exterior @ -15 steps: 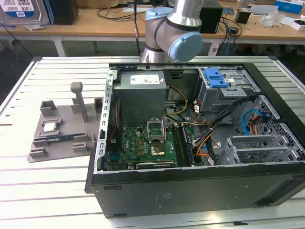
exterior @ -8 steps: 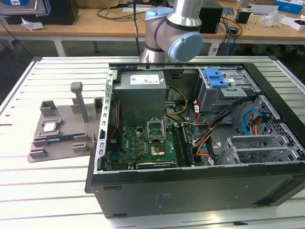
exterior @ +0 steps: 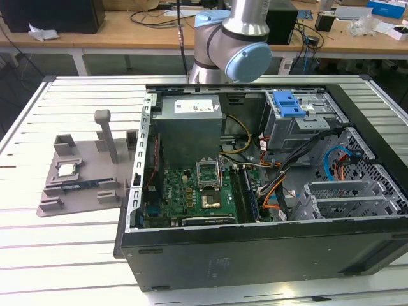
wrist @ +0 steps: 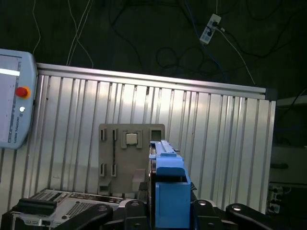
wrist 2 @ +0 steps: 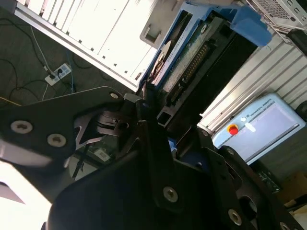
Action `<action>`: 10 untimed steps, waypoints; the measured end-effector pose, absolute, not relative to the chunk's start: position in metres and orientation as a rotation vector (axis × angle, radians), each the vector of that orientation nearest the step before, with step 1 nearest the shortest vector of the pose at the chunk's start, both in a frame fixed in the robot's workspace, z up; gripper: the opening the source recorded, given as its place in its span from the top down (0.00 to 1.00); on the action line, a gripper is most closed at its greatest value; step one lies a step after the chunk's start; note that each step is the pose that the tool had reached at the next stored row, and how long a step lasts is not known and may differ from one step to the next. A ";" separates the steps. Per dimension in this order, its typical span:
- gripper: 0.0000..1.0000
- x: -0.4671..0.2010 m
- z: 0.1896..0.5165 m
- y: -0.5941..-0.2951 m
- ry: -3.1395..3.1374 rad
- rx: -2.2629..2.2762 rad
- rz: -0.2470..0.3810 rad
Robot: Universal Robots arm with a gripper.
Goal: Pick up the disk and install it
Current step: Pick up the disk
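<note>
Item: arm (exterior: 239,38), silver tube with a blue-capped joint, standing behind the open computer case (exterior: 255,252) in the exterior view. Gripper (wrist 2: 146,112): black metal, jaws pinched onto one end of the disk (wrist 2: 184,52), which is held edge-on and clear of the slatted table (wrist: 216,124). Disk: silver body, dark pin connector row (wrist 2: 197,61) along one edge, a white label patch on its flat face, framed by a glossy blue bracket (wrist: 170,184). Beneath, in the first wrist view: grey moulded fixture tray (wrist: 108,158) carrying a small square CPU chip (wrist: 131,138). Case holds a grey power supply (exterior: 190,121) with a white label and a blue-latched drive cage (exterior: 299,124).
</note>
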State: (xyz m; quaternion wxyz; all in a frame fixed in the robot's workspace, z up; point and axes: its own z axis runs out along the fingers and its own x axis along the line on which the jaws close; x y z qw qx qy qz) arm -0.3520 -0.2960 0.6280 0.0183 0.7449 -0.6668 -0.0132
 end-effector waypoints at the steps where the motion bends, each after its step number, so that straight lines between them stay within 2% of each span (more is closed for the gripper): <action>1: 0.63 -0.352 0.634 -0.296 -2.071 2.313 -0.041; 10: 0.63 -0.352 0.666 -0.296 -2.071 2.313 -0.041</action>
